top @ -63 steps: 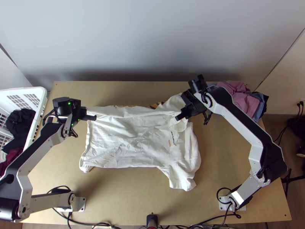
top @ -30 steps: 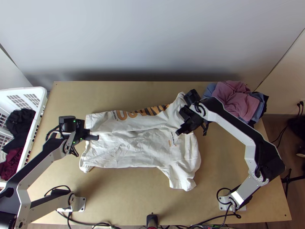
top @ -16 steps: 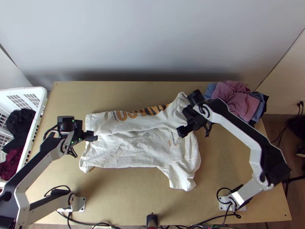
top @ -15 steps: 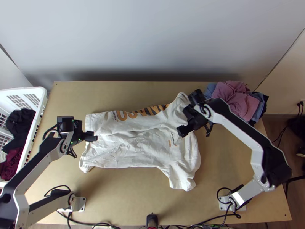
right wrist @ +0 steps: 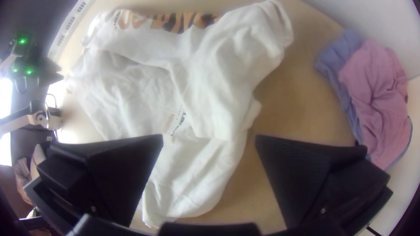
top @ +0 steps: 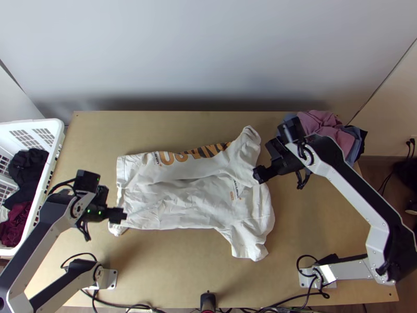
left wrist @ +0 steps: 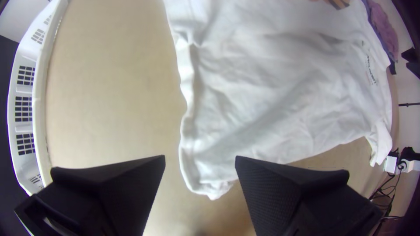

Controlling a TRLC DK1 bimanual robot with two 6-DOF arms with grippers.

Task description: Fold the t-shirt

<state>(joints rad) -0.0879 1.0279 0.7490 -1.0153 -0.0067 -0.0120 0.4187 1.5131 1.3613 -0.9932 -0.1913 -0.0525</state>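
Note:
My left gripper (top: 118, 214) is at the white t-shirt's left end near its lower left corner, and my right gripper (top: 259, 175) is over its right edge. The t-shirt (top: 182, 203) lies on the table with its far part folded toward the near side, wrinkled, orange lettering along the far edge and a sleeve at the lower right. In the left wrist view, the left gripper (left wrist: 200, 159) is open above the hem end of the shirt (left wrist: 271, 96). In the right wrist view, the right gripper (right wrist: 209, 137) stands open above the shirt (right wrist: 218, 83), nothing between its fingers.
A white basket (top: 49, 172) with dark and maroon clothes stands at the left edge. Pink and blue clothes (top: 326, 133) are piled at the table's far right corner. Bare wood (top: 172, 266) shows along the near side.
The shirt's far part has come down, uncovering the orange lettering. The left gripper has moved toward the near side and a little left; the right one went nearer, then outward to the right.

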